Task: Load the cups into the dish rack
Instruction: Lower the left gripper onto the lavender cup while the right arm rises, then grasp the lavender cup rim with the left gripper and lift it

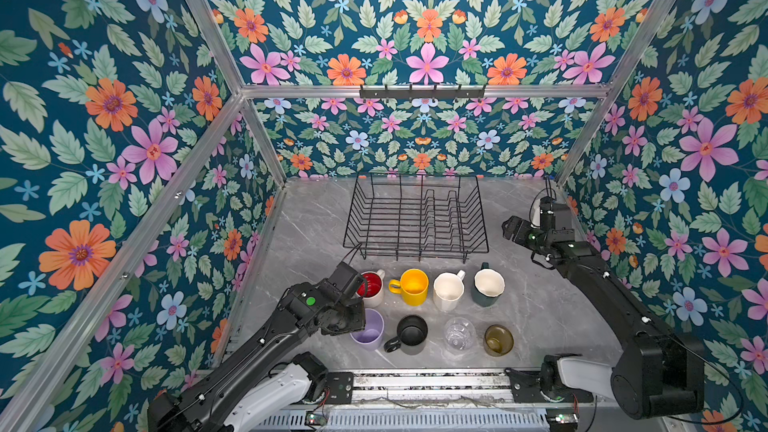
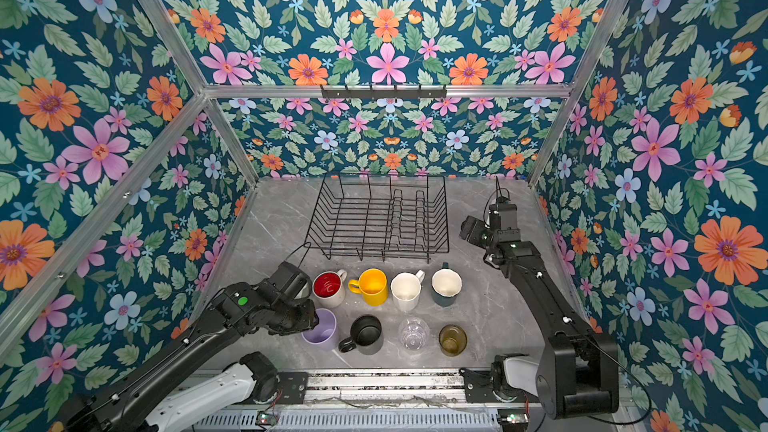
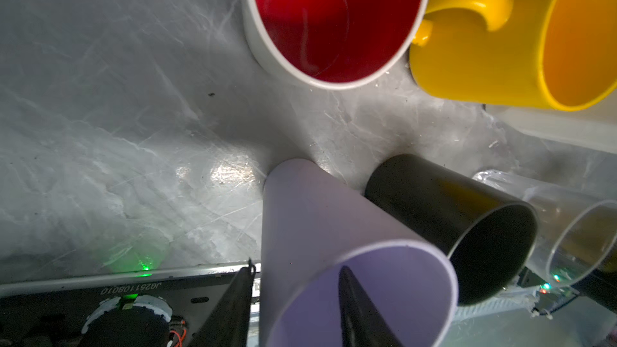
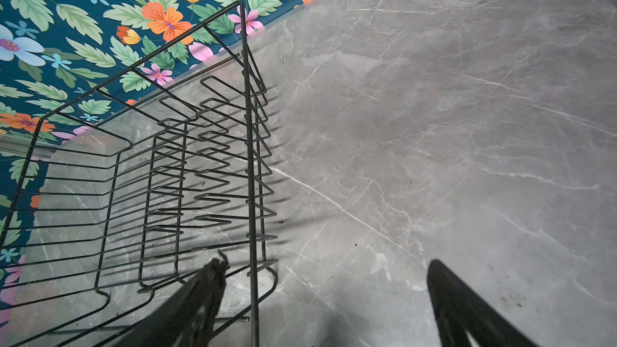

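Step in hand: first pick, and the dish rack (image 1: 415,249) is sitting empty. All the cups are standing on the table in front of the rack. The left gripper (image 3: 297,266) is straddling the rim of the lilac tumbler (image 1: 370,332), which is off the rack's front-left corner. One finger is inside and one outside, with the jaws half-wide and seemingly not pinching yet. The right gripper (image 4: 327,262) is hovering wide and empty just beside the rack's right side. Next move is calling for a firm pinch on the wall, a lift clear of neighbouring cups, then a carry over the rack's front rim.

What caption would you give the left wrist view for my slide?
Left gripper straddling the lilac tumbler rim, one finger inside, one outside, with the black mug alongside.
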`<move>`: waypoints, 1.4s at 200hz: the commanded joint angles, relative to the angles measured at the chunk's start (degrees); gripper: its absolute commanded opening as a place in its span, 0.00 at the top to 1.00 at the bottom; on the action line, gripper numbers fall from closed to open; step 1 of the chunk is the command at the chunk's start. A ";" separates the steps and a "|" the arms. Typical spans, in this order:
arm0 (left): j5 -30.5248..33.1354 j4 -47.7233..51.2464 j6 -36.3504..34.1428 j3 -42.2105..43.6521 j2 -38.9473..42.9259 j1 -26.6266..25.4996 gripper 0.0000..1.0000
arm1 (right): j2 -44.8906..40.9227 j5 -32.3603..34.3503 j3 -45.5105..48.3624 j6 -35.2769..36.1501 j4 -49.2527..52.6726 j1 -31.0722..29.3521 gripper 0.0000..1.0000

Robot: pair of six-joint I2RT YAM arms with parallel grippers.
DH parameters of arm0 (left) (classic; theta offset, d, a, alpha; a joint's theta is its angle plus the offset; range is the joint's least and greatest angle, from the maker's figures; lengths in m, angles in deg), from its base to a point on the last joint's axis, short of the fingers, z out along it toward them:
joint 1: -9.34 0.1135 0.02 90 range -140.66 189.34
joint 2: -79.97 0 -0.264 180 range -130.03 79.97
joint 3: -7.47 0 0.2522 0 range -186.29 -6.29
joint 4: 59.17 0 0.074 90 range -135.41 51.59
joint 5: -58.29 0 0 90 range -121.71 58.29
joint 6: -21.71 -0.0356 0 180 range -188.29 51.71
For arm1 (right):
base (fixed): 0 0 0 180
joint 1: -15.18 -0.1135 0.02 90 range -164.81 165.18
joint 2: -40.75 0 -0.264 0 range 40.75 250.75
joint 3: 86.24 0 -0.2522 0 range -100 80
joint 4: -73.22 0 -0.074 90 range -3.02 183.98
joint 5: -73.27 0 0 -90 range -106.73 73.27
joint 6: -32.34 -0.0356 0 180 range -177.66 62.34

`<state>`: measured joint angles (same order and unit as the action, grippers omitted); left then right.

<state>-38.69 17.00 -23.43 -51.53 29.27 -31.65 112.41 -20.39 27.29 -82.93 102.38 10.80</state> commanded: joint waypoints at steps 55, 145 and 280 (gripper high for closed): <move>3.73 0.53 1.96 0.58 -0.45 -0.75 0.80 | -0.91 0.67 0.77 0.40 -0.46 -0.10 0.06; 4.80 5.84 -0.81 -4.50 1.12 -0.84 1.00 | -2.22 -0.35 0.77 0.32 -0.04 -0.03 0.06; 9.82 -28.66 1.57 -7.06 13.72 -0.83 1.00 | -0.38 -24.05 -6.83 -2.76 -5.96 -4.09 0.08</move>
<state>-28.42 6.25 -23.25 -63.18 41.25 -32.54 110.75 -36.76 22.06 -84.66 100.06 8.73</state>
